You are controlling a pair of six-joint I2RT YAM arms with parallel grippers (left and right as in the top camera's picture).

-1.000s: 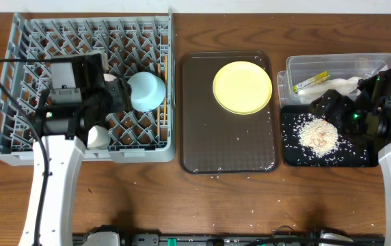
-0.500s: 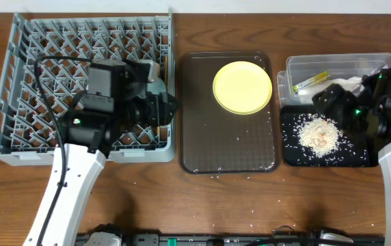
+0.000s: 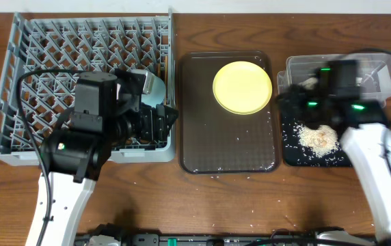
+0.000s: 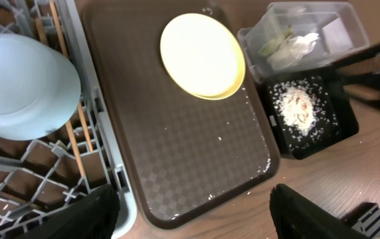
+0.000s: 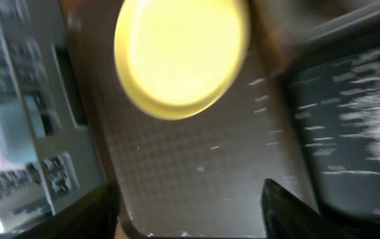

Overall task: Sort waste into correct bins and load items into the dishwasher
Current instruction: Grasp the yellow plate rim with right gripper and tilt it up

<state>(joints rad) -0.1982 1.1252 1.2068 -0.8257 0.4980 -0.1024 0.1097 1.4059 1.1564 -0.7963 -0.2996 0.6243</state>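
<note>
The pale-yellow plate (image 3: 243, 87) lies at the back of the brown serving tray (image 3: 223, 147); it also shows in the left wrist view (image 4: 202, 54) and, blurred, in the right wrist view (image 5: 180, 53). My left gripper (image 3: 163, 117) is open and empty over the grey rack's (image 3: 18, 82) right edge. The light-blue bowl (image 4: 24, 86) sits upside down in the rack beside the chopsticks (image 4: 77, 136). My right gripper (image 3: 290, 94) is open and empty between the plate and the bins. Rice scraps (image 3: 318, 137) lie in the black tray (image 3: 292, 154). Napkin (image 4: 301, 46) and sachet (image 4: 273, 46) lie in the clear tub (image 3: 380, 65).
Loose rice grains are scattered on the brown serving tray and on the wooden table (image 3: 216, 205) in front of it. My left arm covers much of the rack's right half, hiding the cream bowl and cup from above.
My left arm has swung right across the rack to its right edge. My right arm has moved left from over the black tray toward the plate.
</note>
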